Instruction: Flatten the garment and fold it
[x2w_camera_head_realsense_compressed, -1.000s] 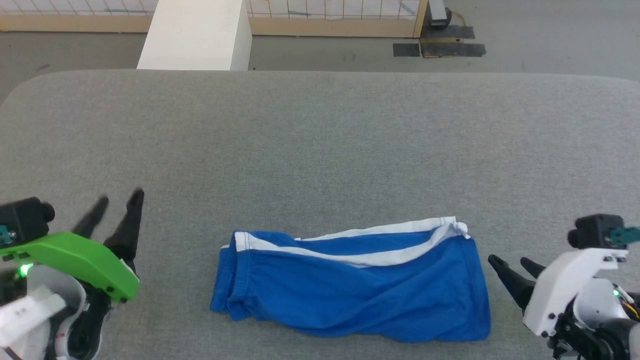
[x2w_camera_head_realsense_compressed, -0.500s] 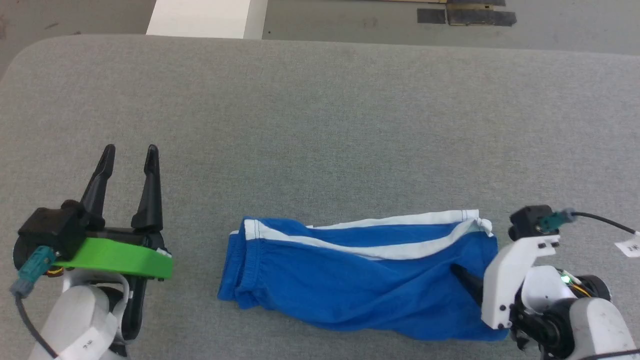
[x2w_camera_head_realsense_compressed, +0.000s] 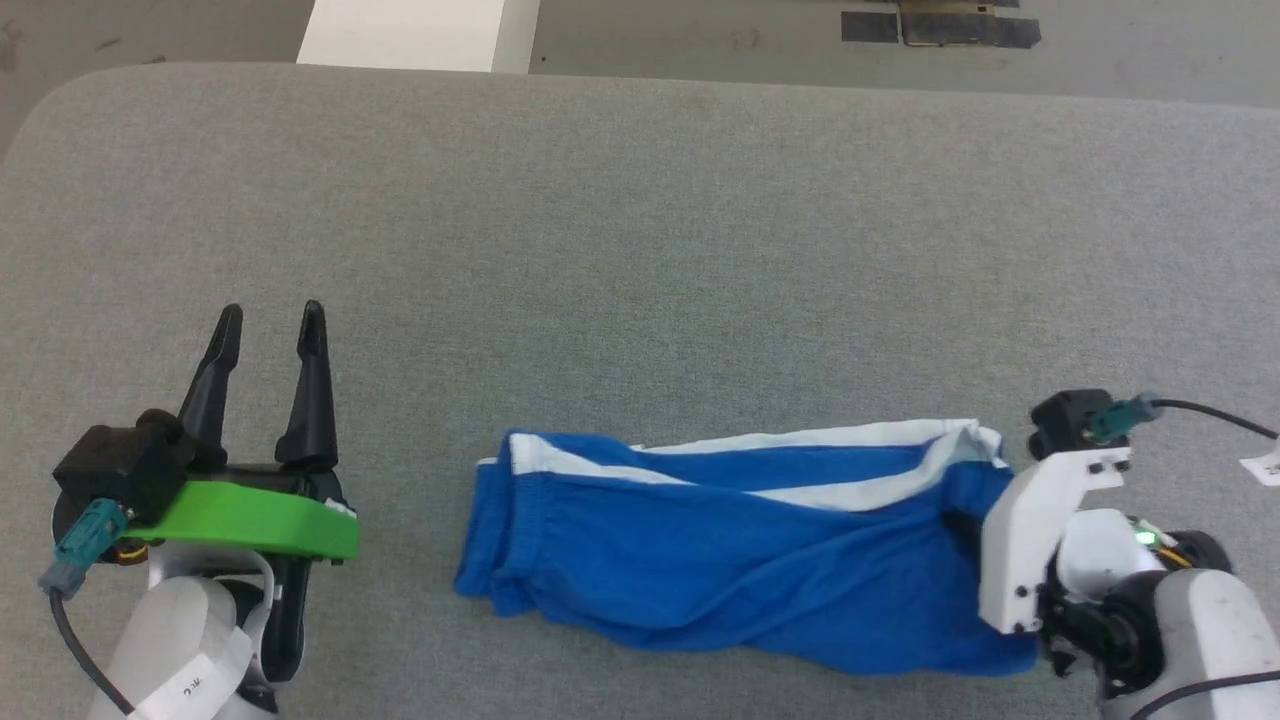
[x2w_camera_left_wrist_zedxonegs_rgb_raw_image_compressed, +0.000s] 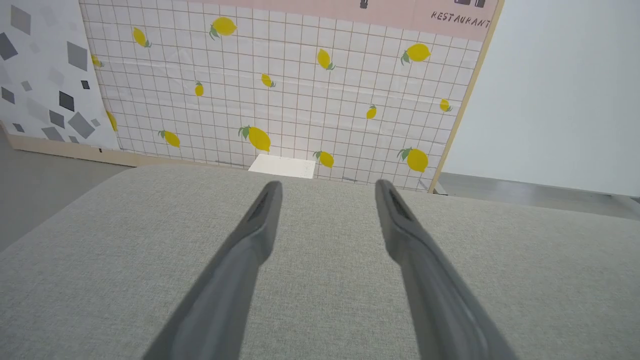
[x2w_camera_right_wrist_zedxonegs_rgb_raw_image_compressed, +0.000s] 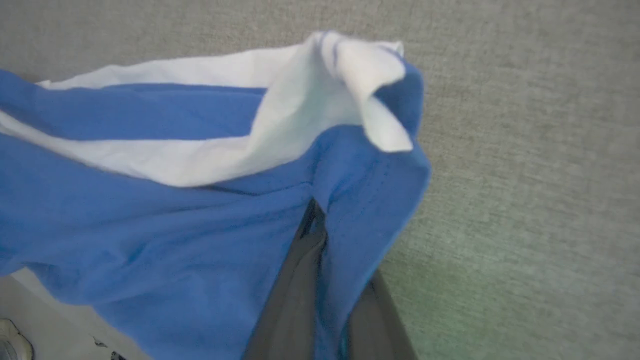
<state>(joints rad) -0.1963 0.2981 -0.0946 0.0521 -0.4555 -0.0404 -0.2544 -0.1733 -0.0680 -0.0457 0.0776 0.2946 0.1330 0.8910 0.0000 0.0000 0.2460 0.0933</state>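
The garment (x2w_camera_head_realsense_compressed: 740, 560), blue shorts with white stripes, lies crumpled lengthwise near the front edge of the grey table (x2w_camera_head_realsense_compressed: 640, 250), waistband end to the left. My right gripper (x2w_camera_head_realsense_compressed: 968, 522) is shut on the garment's right end; in the right wrist view its two dark fingers (x2w_camera_right_wrist_zedxonegs_rgb_raw_image_compressed: 300, 280) pinch a fold of blue cloth (x2w_camera_right_wrist_zedxonegs_rgb_raw_image_compressed: 150, 225) just below the curled white hem. My left gripper (x2w_camera_head_realsense_compressed: 270, 312) stands open over bare table well left of the garment, fingers pointing away. In the left wrist view the left gripper (x2w_camera_left_wrist_zedxonegs_rgb_raw_image_compressed: 327, 187) has nothing between its fingers.
A white block (x2w_camera_head_realsense_compressed: 410, 35) stands beyond the table's far edge, with dark floor mats (x2w_camera_head_realsense_compressed: 940, 25) to its right. A lemon-patterned wall panel (x2w_camera_left_wrist_zedxonegs_rgb_raw_image_compressed: 280, 85) rises behind the table. The table's far-left corner (x2w_camera_head_realsense_compressed: 40, 110) is rounded.
The head camera has tilted down. My right gripper has moved onto the garment's right end and shut on it, dragging it slightly right. My left gripper now points forward, still open.
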